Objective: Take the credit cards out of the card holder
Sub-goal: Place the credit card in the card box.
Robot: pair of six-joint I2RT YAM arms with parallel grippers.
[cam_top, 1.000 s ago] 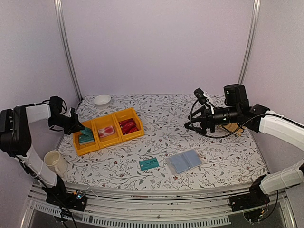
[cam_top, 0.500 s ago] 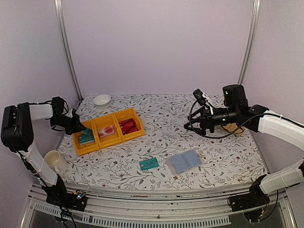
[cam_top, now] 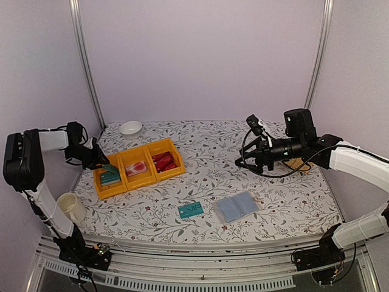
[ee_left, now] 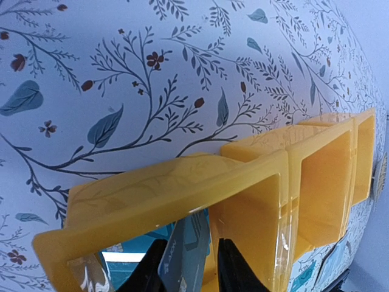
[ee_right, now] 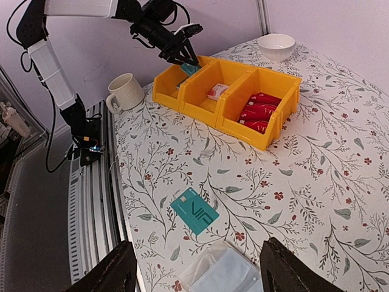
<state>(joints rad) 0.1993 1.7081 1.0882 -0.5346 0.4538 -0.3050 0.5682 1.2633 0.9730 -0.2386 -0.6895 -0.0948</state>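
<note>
A: Your left end effector [ee_left: 189, 272] has its fingers parted, a glossy teal card [ee_left: 182, 258] tilted between them at the end cell of the yellow moulded-plastic bin [ee_left: 152, 201].
B: You've another teal card [cam_top: 191, 210] flat on the floral tabletop [cam_top: 213, 152], just beside the soft clear-sleeved card holder [cam_top: 237, 207]; its pale lettering looks like "VIA".
A: Your right end effector [cam_top: 242, 162] gapes wide in the air, holding nothing.

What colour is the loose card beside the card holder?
The card is teal green, clearest in right wrist view.
</note>
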